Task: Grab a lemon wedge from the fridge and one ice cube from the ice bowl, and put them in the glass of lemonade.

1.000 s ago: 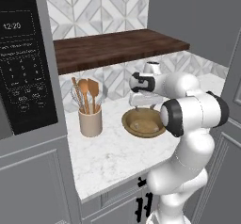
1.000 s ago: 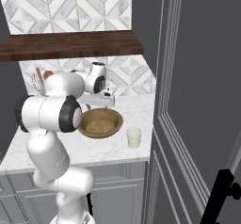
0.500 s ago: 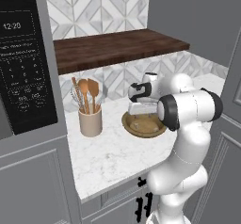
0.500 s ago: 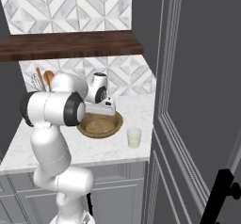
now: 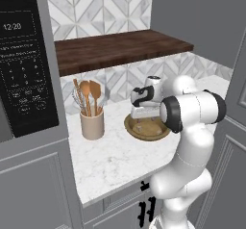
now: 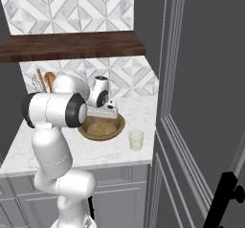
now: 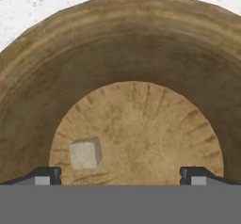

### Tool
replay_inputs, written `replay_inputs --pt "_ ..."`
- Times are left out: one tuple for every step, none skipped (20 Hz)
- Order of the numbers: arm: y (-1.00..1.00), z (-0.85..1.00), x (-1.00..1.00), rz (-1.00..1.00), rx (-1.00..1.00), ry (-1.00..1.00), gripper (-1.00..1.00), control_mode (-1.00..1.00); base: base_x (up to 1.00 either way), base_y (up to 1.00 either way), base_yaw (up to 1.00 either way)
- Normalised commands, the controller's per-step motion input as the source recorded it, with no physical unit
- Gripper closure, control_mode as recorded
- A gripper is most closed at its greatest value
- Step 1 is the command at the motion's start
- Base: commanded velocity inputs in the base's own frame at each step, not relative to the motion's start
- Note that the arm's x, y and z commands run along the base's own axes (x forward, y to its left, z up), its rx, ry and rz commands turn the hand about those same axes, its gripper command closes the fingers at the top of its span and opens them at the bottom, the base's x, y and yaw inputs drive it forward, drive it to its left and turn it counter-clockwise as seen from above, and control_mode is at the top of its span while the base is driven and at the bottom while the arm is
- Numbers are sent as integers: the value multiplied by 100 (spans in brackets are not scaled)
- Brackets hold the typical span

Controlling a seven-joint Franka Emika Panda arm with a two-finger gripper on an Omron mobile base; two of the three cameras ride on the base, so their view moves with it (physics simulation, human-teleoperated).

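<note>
Tan ice bowl holds one cube; lemonade glass just beside it

One wide tan wooden bowl sits on the white marble counter, holding one pale ice cube. One clear tumbler of pale yellow lemonade and one beige crock of wooden utensils complete the count.
</note>
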Motion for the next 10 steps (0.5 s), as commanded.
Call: replay_inputs --pt "0 0 0 0 0 0 -100 -100 0 0 0" --pt "0 0 0 0 0 0 -100 -100 0 0 0" --pt "0 0 4 0 0 -3 -100 -100 0 0 0" --pt "0 0 4 0 0 -7 -100 -100 0 0 0" --pt "0 0 1 0 -1 -8 -100 -100 0 0 0" --pt "0 0 0 0 -1 -7 -100 -100 0 0 0" --pt "0 0 0 0 -1 -7 -100 -100 0 0 0" --pt "0 0 0 0 0 -6 -100 -100 0 0 0" --pt "0 0 2 0 0 -4 -100 -100 0 0 0" --pt "0 0 3 0 0 -1 -100 -100 0 0 0"
